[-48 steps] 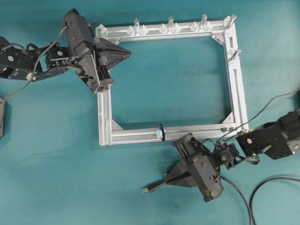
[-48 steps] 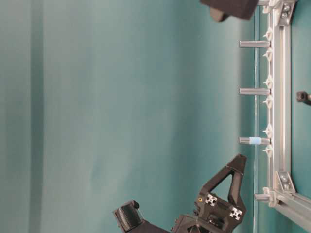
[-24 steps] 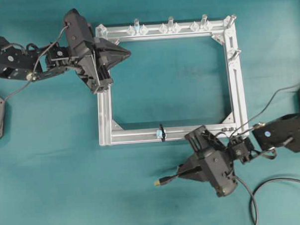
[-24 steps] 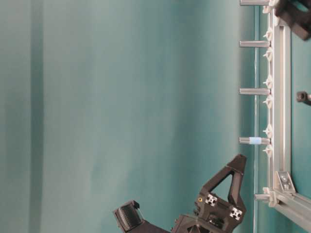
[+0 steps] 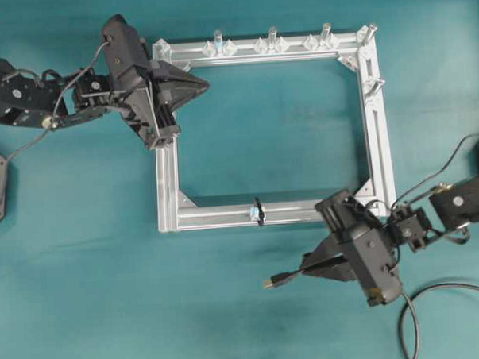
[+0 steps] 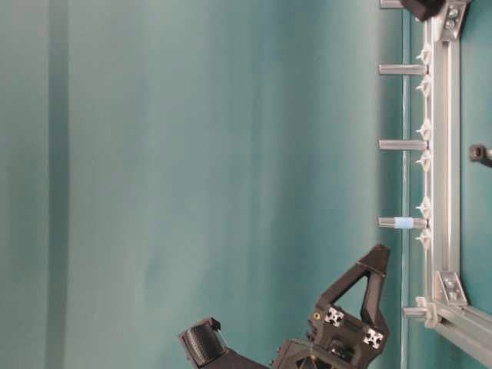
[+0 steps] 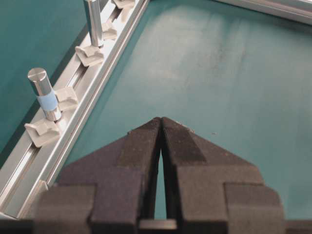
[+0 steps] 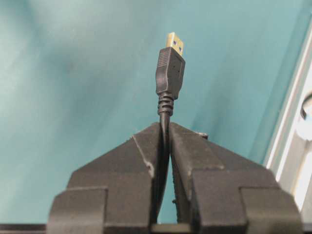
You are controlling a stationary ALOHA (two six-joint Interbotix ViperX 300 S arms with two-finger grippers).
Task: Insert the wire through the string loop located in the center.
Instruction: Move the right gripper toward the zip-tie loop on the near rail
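One camera looks straight down; one sideways along the table [image 5: 84, 258]; both share the frame [image 5: 376, 126].

Overall light: you have bright, even light in all four views.
Shadows: soft and faint; yours to note under the right gripper [image 5: 305, 269] on the teal table [image 5: 85, 274].
Glare: the aluminium frame [image 5: 376, 126] shines pale, washing out at the right wrist view's edge.
Focus: your wrist views blur the near finger bases; the wire [image 8: 169, 68] plug stays sharp.
Table-level view: turned sideways, softly streaked.
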